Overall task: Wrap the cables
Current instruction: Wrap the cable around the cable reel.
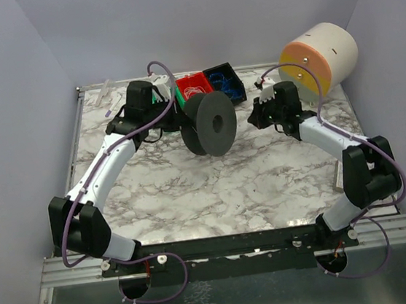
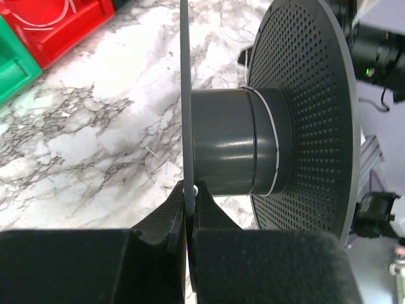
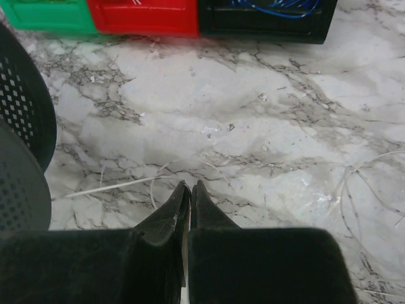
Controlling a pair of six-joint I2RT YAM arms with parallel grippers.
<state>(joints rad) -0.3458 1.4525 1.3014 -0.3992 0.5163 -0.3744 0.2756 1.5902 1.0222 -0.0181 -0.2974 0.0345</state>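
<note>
The dark grey spool (image 1: 211,125) is held up in the air over mid-table. My left gripper (image 2: 188,190) is shut on the thin rim of its near flange (image 2: 185,95). A whitish cable (image 2: 274,145) runs once around the spool's core. My right gripper (image 3: 190,185) is shut well above the table, right of the spool (image 3: 19,126). A whitish cable strand (image 3: 107,187) lies straight and then loops up to its fingertips; I cannot tell if it is pinched. Another loose whitish coil (image 3: 354,190) lies to the right. Blue cable (image 3: 272,7) sits in the black bin.
Green (image 3: 44,12), red (image 3: 142,12) and black (image 3: 266,25) bins stand in a row at the back, behind the spool. A cream and orange cylinder (image 1: 318,58) lies at the back right corner. Marble tabletop (image 1: 214,187) stretches toward the arm bases.
</note>
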